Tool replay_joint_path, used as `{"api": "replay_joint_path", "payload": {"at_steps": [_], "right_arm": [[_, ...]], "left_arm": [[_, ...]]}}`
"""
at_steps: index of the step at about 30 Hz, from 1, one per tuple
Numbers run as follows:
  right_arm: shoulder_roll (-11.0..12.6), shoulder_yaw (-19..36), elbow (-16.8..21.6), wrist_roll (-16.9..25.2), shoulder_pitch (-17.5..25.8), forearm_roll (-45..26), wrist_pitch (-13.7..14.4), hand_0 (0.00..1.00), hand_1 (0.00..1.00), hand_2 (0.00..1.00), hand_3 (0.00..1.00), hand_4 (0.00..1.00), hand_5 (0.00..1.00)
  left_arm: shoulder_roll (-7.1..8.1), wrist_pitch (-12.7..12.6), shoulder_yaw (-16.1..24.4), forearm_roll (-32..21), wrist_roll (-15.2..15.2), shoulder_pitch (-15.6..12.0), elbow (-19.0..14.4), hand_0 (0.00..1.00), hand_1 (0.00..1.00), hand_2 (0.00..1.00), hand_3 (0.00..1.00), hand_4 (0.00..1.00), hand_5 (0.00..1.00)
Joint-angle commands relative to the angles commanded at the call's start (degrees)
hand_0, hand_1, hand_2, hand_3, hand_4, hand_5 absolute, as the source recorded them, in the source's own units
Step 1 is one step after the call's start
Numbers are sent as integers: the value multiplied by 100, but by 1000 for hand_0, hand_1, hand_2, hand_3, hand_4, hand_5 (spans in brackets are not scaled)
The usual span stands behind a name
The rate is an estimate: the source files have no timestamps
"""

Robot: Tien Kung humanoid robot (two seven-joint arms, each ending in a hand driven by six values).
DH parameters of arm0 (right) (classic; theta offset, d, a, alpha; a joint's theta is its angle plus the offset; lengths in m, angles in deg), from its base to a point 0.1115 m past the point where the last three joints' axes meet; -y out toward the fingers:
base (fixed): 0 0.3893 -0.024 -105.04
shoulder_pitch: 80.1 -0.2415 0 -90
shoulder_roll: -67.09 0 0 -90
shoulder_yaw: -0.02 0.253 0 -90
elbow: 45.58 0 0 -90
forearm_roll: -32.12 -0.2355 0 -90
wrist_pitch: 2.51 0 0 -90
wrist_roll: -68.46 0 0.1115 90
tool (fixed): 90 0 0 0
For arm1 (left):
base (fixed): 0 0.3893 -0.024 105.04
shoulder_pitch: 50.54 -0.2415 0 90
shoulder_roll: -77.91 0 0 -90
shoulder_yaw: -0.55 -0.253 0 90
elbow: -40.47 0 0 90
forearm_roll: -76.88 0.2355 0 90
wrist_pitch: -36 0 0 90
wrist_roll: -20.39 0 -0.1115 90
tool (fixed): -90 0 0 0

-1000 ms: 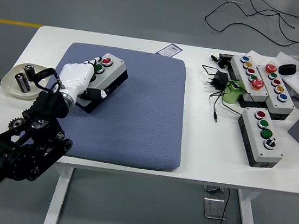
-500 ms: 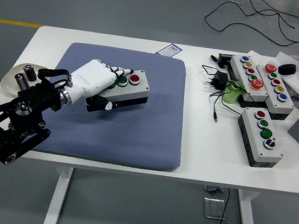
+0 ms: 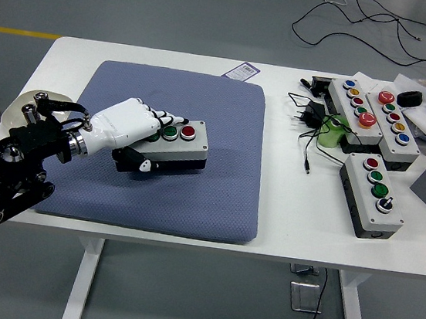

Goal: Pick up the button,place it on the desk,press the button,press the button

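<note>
Button box (image 3: 177, 143) — further right on the blue mat (image 3: 218, 183) than before — left robot hand (image 3: 128, 124) clamped round it.

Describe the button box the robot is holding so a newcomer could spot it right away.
Find the blue mat covering the table's left half. On it the white left hand grips a grey button box. It alone sits on the mat; the other boxes crowd the table's right side.

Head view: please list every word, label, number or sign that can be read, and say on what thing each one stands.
No text can be read in this view.
The small card at the far edge of the blue pad: print too small to read.
The control box in the left robot hand: no lettering visible.
The three button boxes at the right: no readable labels.
</note>
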Motion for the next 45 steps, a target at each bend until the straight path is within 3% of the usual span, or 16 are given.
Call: {"api": "replay_joint_path", "payload": {"at_steps": [6,10,18,30,31,36,37,42,43,45], "right_arm": [[1,35,0,-4,-9,65,1,678,651,701,645,336,187],[0,64,0,-5,-9,132,-1,678,651,701,645,335,188],[5,8,0,4,-27,155,-7,677,651,702,645,335,188],[4,-36,0,10,-53,150,-14,678,651,701,645,335,185],[4,-35,0,11,-54,152,-14,678,651,701,645,335,184],[5,-33,0,10,-51,155,-13,678,651,701,645,335,184],[5,-28,0,10,-50,159,-14,678,652,701,645,335,185],[3,-13,0,7,-49,186,-17,678,652,701,645,335,185],[4,-11,0,7,-48,189,-17,680,651,702,645,335,186],[5,-10,0,8,-47,190,-16,680,651,702,645,335,186]], "left_arm": [[76,-210,-214,-286,108,41,-248,182,236,298,678,580,2],[22,-352,-408,-212,148,82,-261,188,237,299,670,575,2],[-53,-389,-890,105,156,224,-174,192,242,306,677,583,2],[-79,-171,-953,425,78,391,0,230,273,332,695,625,2],[-80,-130,-943,452,57,388,16,294,400,479,753,721,2],[-71,184,-873,467,-42,353,95,294,400,479,753,721,2],[-65,295,-860,438,-69,347,96,331,518,682,922,909,338],[-44,600,-730,258,-128,298,99,331,518,682,922,909,338],[-34,660,-701,227,-140,289,88,412,596,777,988,939,395],[-15,772,-652,180,-159,276,70,412,596,777,988,939,395]]}}
